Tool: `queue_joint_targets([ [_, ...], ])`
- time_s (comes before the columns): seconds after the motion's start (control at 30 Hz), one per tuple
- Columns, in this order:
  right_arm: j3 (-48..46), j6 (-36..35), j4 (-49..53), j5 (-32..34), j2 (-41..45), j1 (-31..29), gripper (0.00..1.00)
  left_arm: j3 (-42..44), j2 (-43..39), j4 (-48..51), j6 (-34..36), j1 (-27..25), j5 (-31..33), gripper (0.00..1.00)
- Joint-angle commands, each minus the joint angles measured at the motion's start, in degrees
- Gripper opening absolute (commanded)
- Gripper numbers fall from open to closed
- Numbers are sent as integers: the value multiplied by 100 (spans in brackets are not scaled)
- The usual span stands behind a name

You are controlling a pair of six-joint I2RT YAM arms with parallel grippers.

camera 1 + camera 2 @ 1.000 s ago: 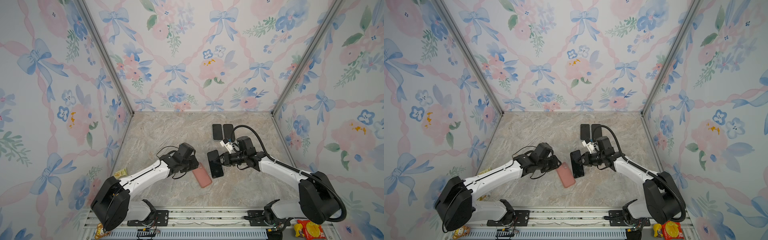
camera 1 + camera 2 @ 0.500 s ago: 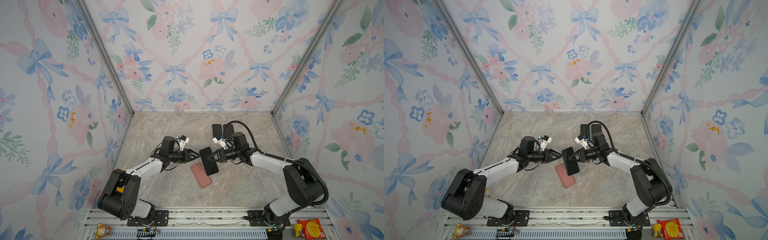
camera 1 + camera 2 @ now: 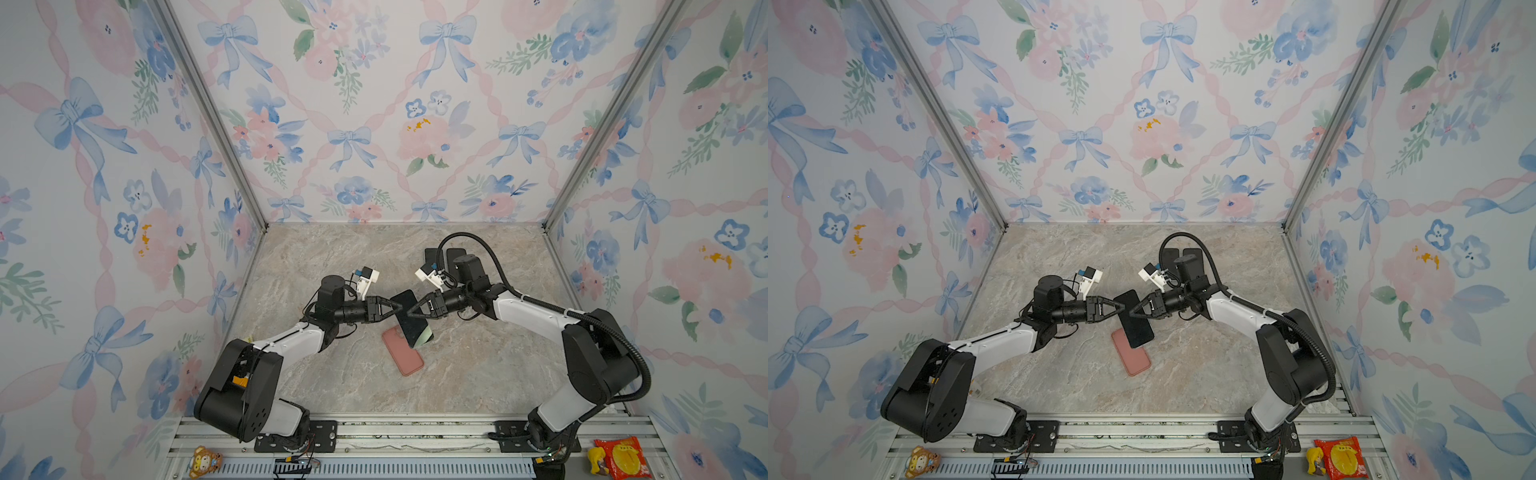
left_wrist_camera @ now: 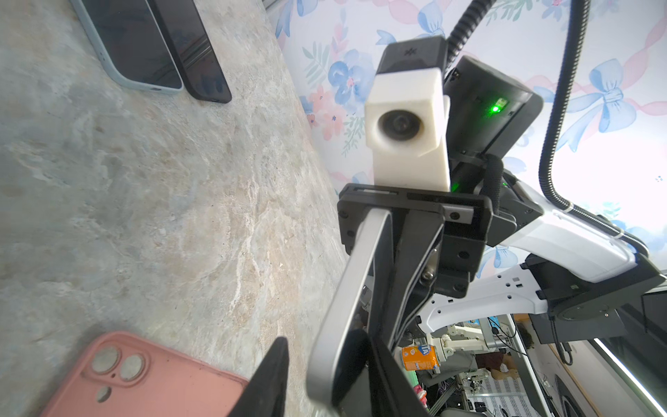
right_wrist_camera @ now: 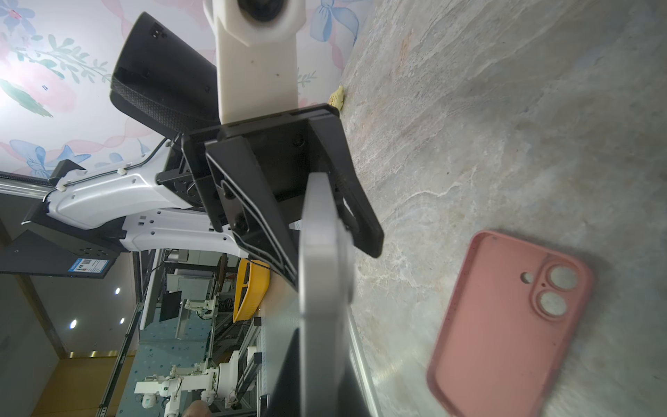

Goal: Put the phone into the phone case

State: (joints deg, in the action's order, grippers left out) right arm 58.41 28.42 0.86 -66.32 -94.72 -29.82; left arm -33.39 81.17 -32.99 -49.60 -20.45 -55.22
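Observation:
A dark phone (image 3: 409, 320) (image 3: 1133, 320) hangs tilted above the table between both grippers. My right gripper (image 3: 410, 314) (image 5: 321, 390) is shut on its right edge. From the opposite side my left gripper (image 3: 400, 309) (image 4: 325, 375) straddles the phone's left edge. In the left wrist view one finger (image 4: 272, 375) stands off the phone's silver rim (image 4: 343, 296) with a visible gap, so this gripper is open. The pink phone case (image 3: 403, 353) (image 3: 1133, 357) (image 5: 505, 325) lies empty on the table, hollow side up, just below and in front of the phone.
Two more phones (image 3: 432, 254) (image 4: 133, 39) lie side by side at the back behind the right arm, one in a pale blue case, one black (image 4: 196, 57). Floral walls close three sides. A snack packet (image 3: 621, 457) and a small toy (image 3: 203, 459) sit on the front rail.
The left gripper left the pink case on the table, rose and came up to the phone's left edge. The right gripper lifted the phone up and leftward off the table.

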Motion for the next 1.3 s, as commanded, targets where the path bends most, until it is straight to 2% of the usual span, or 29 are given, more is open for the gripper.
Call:
queue_joint_targets([
  [0.0,334,-341,318,-408,-187,-106,0,17,-91,-324,-134,101,-58,38],
  [0.17,553,-550,620,-417,-317,-112,0,71,-177,-375,-203,136,-41,30],
  [0.3,704,-687,848,-434,-423,-112,2,163,-247,-384,-225,140,8,15],
  [0.4,776,-714,897,-427,-476,-87,15,249,-249,-385,-234,138,78,8],
  [0.53,862,-707,952,-345,-590,-50,41,376,-156,-392,-216,104,345,0],
  [0.6,829,-575,941,-168,-573,-26,60,418,-110,-405,-249,51,525,0],
  [0.63,717,-349,763,-14,-476,-3,67,465,-97,-473,-321,27,653,0],
  [0.67,544,-23,452,125,-342,22,68,522,-92,-581,-415,0,744,0],
  [0.77,-323,1565,-859,1004,558,265,75,864,-166,-1257,-1014,-118,1451,0],
  [0.83,-1233,2610,-1840,1886,1383,375,79,1226,-169,-2088,-1663,-220,2108,0],
  [0.9,-1926,3200,-2335,2691,2074,377,79,1403,-37,-2834,-2167,-290,2486,0],
  [1.1,-3110,3940,-2545,4061,3461,200,80,1321,651,-4232,-3171,-241,2561,0],
  [1.27,-3689,4255,-2939,5011,3811,-364,83,1220,868,-4592,-3450,-288,2666,0],
])
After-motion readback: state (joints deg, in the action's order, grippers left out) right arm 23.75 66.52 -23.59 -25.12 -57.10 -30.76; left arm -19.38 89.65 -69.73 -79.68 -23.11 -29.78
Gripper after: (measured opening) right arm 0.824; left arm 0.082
